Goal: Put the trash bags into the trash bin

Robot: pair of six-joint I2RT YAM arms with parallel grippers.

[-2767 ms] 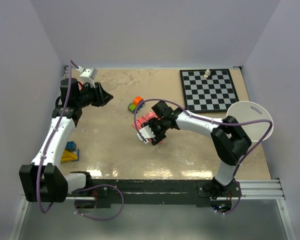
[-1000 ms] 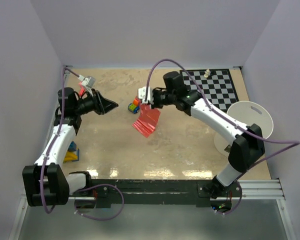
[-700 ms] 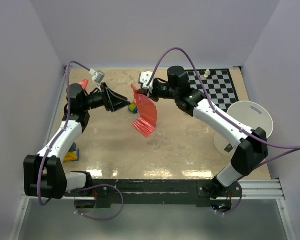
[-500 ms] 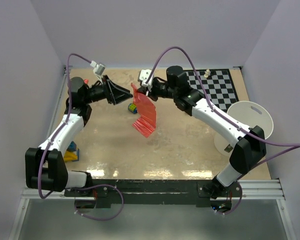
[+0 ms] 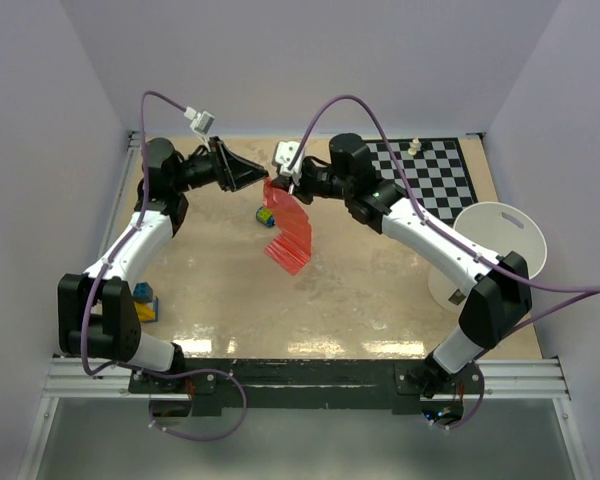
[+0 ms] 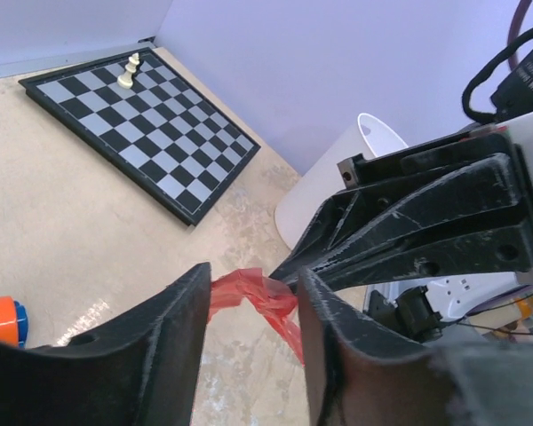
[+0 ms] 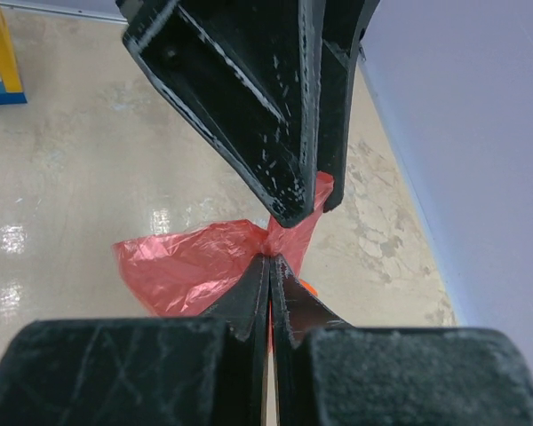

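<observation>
The left gripper (image 5: 261,180) has swung up and across from its own side of the table and now meets the right gripper (image 7: 269,264) tip to tip, while the right arm has carried the trash bag (image 5: 292,238) up off the table. The right jaws are pinched flat together on a gathered corner of the red film, and the rest of the bag hangs below them in a crumpled fold. From the left wrist view the left jaws stand apart, one on each side of that same bunched corner just beyond the right fingertips, with no squeeze on it yet. So the step in hand looks like a two-handed take: getting a second hold on the bag so its mouth can be spread. The trash bin (image 5: 500,240) sits well away behind the right gripper, out by that arm's elbow, and nothing is in it yet. Next, the left jaws probably need to close on one layer of film beside the right fingertips, not on the fingers themselves. The film is thin and slippery, so a shallow bite could slide off.
</observation>
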